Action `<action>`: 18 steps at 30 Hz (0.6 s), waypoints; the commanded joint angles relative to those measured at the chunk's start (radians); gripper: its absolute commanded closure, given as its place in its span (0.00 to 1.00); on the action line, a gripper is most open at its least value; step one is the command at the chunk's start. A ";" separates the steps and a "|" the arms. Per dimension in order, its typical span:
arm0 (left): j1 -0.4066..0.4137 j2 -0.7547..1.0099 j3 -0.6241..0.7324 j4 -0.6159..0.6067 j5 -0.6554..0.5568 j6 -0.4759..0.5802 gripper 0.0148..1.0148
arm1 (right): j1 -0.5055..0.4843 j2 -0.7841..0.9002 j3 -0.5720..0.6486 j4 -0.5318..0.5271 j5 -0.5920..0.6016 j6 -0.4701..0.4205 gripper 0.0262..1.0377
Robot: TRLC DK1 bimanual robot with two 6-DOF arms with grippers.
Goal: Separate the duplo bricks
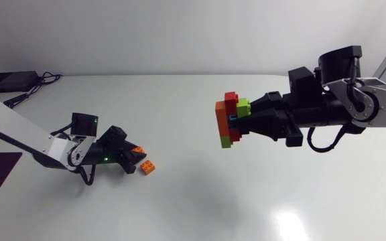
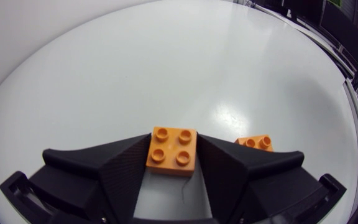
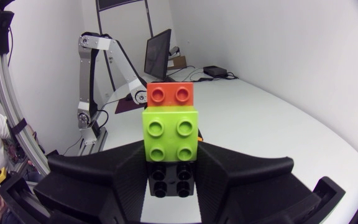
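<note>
Holding the brick stack [image 1: 230, 107] clamped aloft, the right gripper [image 1: 242, 120] faces the left gripper [image 1: 132, 155], low and well apart from the stack, closed on an orange brick [image 2: 171, 148].

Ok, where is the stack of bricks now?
Head view, right of centre: the stack of bricks is clamped in the right pincer, far from the left pincer and its orange brick.

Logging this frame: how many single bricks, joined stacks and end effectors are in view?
Single orange bricks: 2 (gripped brick, table brick)
Stacks: 1 (stack, held in the right end effector)
End effectors: 2 (the right one, plus the left end effector closed on the gripped brick)
Total: 5
</note>
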 commanded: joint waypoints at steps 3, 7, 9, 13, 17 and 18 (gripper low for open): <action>0.011 0.055 -0.063 -0.062 -0.027 0.015 0.20 | 0.010 0.024 0.009 0.020 0.004 -0.003 0.87; 0.012 0.039 -0.054 -0.064 -0.020 0.018 0.11 | 0.013 0.031 0.012 0.023 0.008 -0.003 0.87; 0.012 0.005 -0.031 -0.093 -0.017 0.015 0.11 | 0.013 0.036 0.014 0.024 0.011 -0.003 0.87; 0.008 -0.110 0.054 -0.242 -0.010 0.018 0.08 | 0.013 0.045 0.020 0.029 0.021 -0.002 0.87; -0.021 -0.234 0.192 -0.458 -0.009 0.062 0.07 | 0.013 0.047 0.031 0.035 0.034 -0.003 0.87; -0.035 -0.260 0.233 -0.516 -0.009 0.082 0.07 | 0.013 0.047 0.034 0.035 0.039 -0.005 0.87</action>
